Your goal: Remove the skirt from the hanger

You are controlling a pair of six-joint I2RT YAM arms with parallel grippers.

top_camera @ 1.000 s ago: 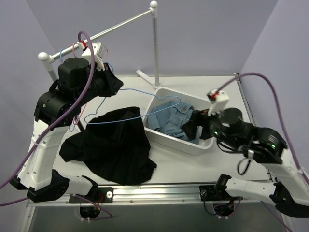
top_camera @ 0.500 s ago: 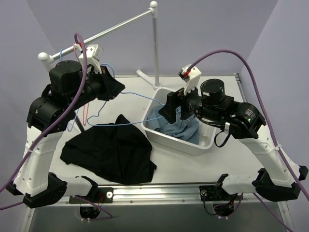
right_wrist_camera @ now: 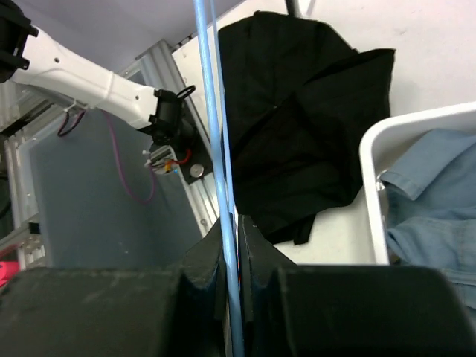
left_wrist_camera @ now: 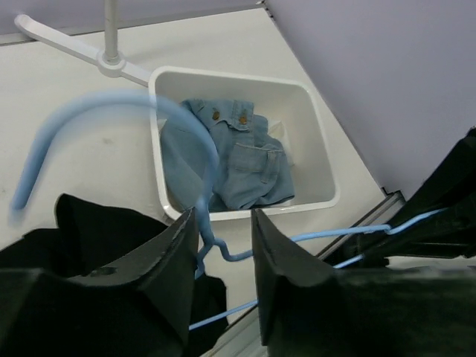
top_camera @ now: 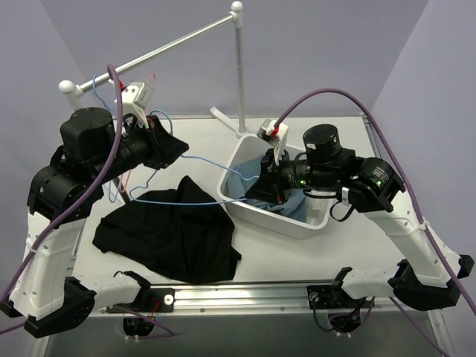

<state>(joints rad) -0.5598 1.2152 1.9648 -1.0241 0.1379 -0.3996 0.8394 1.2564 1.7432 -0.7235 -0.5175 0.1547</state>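
The black skirt [top_camera: 167,234] lies spread on the table left of the tub, its top peak reaching up to the lower wire of the light-blue hanger [top_camera: 204,159]. Whether it still hangs on that wire I cannot tell. My left gripper [top_camera: 177,146] is opening around the hanger's twisted neck [left_wrist_camera: 216,251], just under the hook. My right gripper [top_camera: 258,186], over the tub's left rim, is shut on the hanger's thin wires [right_wrist_camera: 216,111], which run between its fingertips [right_wrist_camera: 221,239]. Beyond those wires, the right wrist view also shows the skirt [right_wrist_camera: 297,119].
A white tub [top_camera: 297,223] right of centre holds a blue denim garment [top_camera: 296,205]. The clothes rack's post [top_camera: 239,74] stands behind the tub and its rail [top_camera: 171,46] slopes down over my left arm. A pink hanger [top_camera: 128,178] hangs beside the left arm.
My right gripper moved left above the tub, reached the hanger's wire over the tub's left rim and shut on it. My left arm shifted a little left, its gripper starting to open around the hanger.
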